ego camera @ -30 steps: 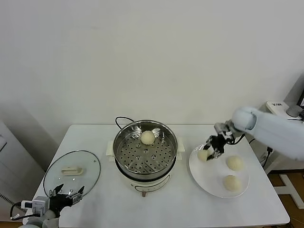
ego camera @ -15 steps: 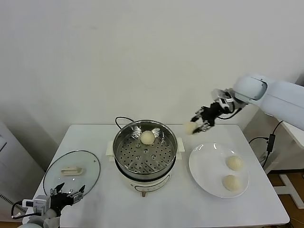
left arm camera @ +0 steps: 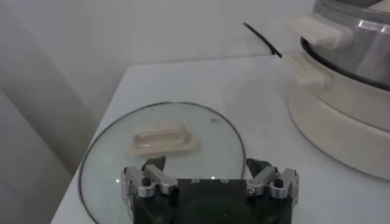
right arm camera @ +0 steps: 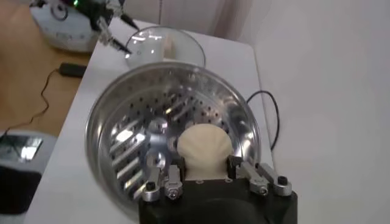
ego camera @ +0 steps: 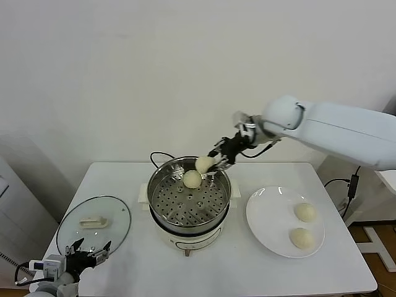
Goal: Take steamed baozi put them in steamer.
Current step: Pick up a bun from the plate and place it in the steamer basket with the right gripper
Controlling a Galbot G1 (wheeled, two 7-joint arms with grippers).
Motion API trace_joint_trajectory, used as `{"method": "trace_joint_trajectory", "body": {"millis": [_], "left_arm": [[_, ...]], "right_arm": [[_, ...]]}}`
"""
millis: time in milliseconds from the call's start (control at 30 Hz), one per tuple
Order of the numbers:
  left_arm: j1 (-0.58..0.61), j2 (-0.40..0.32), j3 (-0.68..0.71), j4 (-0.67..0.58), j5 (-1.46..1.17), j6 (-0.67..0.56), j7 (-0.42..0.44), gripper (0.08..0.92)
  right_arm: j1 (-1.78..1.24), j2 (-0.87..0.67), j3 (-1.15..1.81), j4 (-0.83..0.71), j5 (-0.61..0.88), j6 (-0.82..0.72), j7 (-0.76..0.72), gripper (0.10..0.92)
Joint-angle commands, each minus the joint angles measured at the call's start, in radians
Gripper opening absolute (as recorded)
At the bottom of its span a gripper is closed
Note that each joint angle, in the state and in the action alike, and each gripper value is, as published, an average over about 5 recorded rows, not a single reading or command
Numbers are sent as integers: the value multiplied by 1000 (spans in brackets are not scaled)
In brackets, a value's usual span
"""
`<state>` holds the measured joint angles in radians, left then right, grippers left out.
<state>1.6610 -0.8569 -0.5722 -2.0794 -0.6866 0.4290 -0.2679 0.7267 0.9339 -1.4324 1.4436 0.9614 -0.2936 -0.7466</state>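
Now a steamed baozi (ego camera: 204, 163) clamped in the right gripper (ego camera: 213, 163) over the steamer's (ego camera: 189, 197) far rim at frame centre — carried there from the plate (ego camera: 270, 219) at lower right, one bun (ego camera: 192, 179) on the tray, two on the plate, left gripper (ego camera: 85, 252) idle, jaws wide, lower left by the glass lid (ego camera: 94, 224).

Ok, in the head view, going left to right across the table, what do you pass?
Open left gripper at the near left corner → round glass lid with white handle → shiny steel steamer, the right gripper holding a cream-white baozi over its far rim → flat white plate → two baozi on the plate.
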Motion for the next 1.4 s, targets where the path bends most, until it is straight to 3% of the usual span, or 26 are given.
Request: {"method": "trace_joint_trajectory", "body": {"millis": [33, 1000, 1133, 1400], "left_arm": [[1, -2, 0, 1, 0, 0, -1, 823], [12, -7, -7, 5, 0, -8, -1, 823], [15, -7, -9, 4, -1, -8, -1, 823], [22, -7, -12, 3, -1, -12, 0, 823]], "right_arm": [[-90, 174, 6, -31, 66, -93, 131, 439], [-238, 295, 10, -92, 46, -183, 283, 455], [-244, 295, 17, -92, 47, -185, 294, 517], [-203, 274, 41, -84, 62, -189, 276, 742]]}}
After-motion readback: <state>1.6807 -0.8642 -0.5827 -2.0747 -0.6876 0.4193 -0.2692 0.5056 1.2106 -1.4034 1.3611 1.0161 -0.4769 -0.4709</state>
